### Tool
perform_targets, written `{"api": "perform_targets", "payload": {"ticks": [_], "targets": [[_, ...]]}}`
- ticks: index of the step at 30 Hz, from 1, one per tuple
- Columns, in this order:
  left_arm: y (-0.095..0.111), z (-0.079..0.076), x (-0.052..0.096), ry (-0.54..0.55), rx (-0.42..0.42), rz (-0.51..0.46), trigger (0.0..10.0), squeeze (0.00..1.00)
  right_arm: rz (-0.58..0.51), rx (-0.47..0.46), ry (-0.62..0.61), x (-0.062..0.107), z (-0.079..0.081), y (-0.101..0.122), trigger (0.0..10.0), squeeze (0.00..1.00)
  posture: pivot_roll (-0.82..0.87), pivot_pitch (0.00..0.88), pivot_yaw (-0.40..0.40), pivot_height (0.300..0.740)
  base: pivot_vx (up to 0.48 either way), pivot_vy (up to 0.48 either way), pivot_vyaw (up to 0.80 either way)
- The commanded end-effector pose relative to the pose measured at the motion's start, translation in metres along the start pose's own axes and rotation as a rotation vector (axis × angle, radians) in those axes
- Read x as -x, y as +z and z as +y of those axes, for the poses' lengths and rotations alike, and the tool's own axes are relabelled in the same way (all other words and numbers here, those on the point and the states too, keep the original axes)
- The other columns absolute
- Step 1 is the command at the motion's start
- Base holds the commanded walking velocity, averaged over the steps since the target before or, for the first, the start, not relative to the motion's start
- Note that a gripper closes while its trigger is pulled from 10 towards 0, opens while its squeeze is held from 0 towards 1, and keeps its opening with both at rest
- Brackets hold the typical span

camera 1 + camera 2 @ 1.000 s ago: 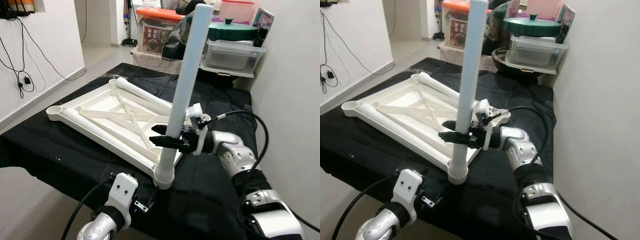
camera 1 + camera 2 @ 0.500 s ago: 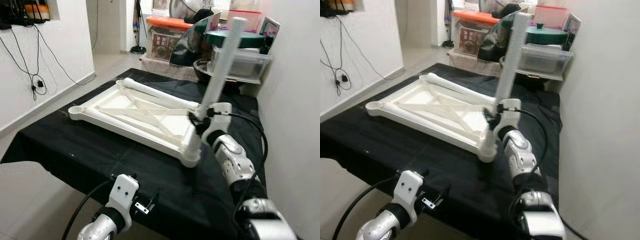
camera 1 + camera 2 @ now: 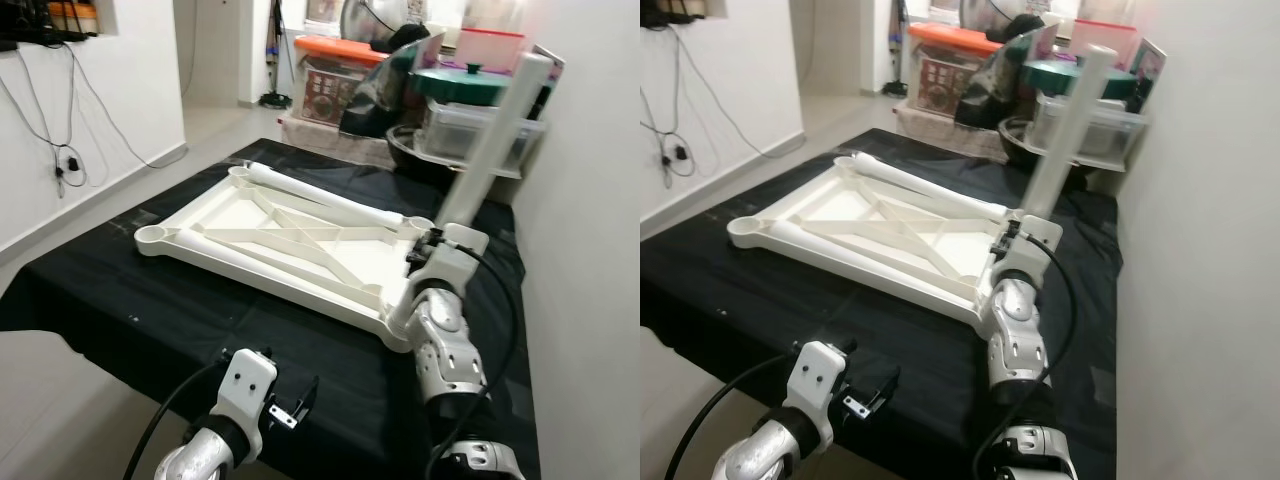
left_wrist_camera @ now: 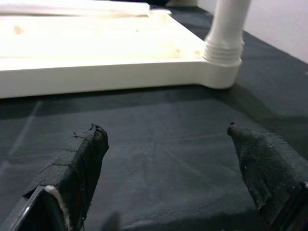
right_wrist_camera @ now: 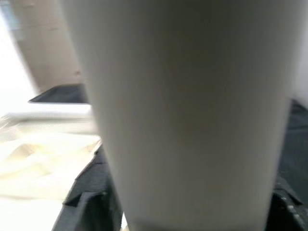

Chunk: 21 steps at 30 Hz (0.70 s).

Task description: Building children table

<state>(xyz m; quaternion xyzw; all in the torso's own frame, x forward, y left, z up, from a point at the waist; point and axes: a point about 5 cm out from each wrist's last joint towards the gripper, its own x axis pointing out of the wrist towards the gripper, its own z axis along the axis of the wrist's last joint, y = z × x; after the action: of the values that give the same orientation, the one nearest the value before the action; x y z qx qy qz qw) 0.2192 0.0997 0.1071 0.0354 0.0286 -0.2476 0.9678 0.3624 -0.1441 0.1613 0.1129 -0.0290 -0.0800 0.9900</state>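
Note:
The white table top lies upside down on the black cloth. A white leg stands in its near right corner socket, leaning to the far right. My right gripper is shut on this leg low down, a black finger on each side; its wrist hides it from the head camera. My left gripper hangs open low over the cloth's near edge, short of that corner, with nothing in it. Another white leg lies along the top's far edge.
Behind the table stand an orange-lidded storage box and a clear bin with a green lid. A white wall runs close along the right. Open floor lies to the left, with cables on the wall.
The camera has shifted. The leg, upright a second ago, now leans to the far right. My right arm has stretched forward with it. The left gripper has stayed low and open.

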Motion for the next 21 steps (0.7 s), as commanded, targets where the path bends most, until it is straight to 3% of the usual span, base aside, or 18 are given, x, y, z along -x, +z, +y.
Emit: {"api": "perform_targets", "payload": {"ticks": [1,3,5,6,7,9,10,13,14,16,21], "targets": [[-0.003,-0.003,0.000,-0.009,0.001,0.009,10.0,0.00,0.015,-0.065,0.143,-0.002,0.008,-0.002,10.0,0.00,0.21,0.000,-0.105,0.740,0.000,0.000,0.00],[-0.003,-0.002,-0.001,-0.007,0.002,0.008,10.0,0.00,0.041,-0.195,0.439,-0.002,0.010,0.005,10.0,0.00,0.21,0.000,-0.105,0.740,0.000,0.000,0.00],[-0.003,-0.002,-0.001,-0.007,0.002,0.008,10.0,0.00,0.041,-0.195,0.439,-0.002,0.010,0.005,10.0,0.00,0.21,0.000,-0.105,0.740,0.000,0.000,0.00],[-0.003,-0.002,-0.001,-0.007,0.002,0.007,10.0,0.00,0.053,-0.251,0.581,0.001,0.010,0.010,10.0,0.00,0.21,0.000,-0.102,0.740,0.000,0.000,0.00],[-0.003,-0.002,-0.001,-0.007,0.002,0.007,10.0,0.00,0.053,-0.251,0.581,0.001,0.010,0.010,10.0,0.00,0.21,0.000,-0.102,0.740,0.000,0.000,0.00],[-0.003,-0.002,-0.001,-0.007,0.002,0.007,10.0,0.00,0.112,-0.260,0.862,0.005,0.003,0.020,10.0,0.00,0.21,0.000,-0.101,0.740,0.000,0.000,0.00],[-0.003,-0.002,-0.001,-0.007,0.002,0.007,10.0,0.00,0.112,-0.260,0.862,0.005,0.003,0.020,10.0,0.00,0.21,0.000,-0.101,0.740,0.000,0.000,0.00],[-0.003,-0.001,-0.002,-0.006,0.000,0.006,10.0,0.00,0.192,-0.222,1.170,0.016,-0.002,0.031,10.0,0.00,0.22,0.000,-0.105,0.740,0.000,0.000,0.00],[-0.003,-0.001,-0.002,-0.006,0.000,0.006,10.0,0.00,0.192,-0.222,1.170,0.016,-0.002,0.031,10.0,0.00,0.22,0.000,-0.105,0.740,0.000,0.000,0.00],[-0.002,-0.001,-0.002,-0.005,-0.002,0.005,10.0,0.00,0.234,-0.150,1.332,0.021,-0.001,0.032,10.0,0.00,0.22,0.000,-0.106,0.740,0.000,0.000,0.00],[-0.002,0.000,-0.001,-0.003,-0.001,0.007,10.0,0.00,0.264,-0.095,1.494,0.024,0.011,0.031,10.0,0.00,0.23,0.000,-0.103,0.740,0.000,0.000,0.00]]}}
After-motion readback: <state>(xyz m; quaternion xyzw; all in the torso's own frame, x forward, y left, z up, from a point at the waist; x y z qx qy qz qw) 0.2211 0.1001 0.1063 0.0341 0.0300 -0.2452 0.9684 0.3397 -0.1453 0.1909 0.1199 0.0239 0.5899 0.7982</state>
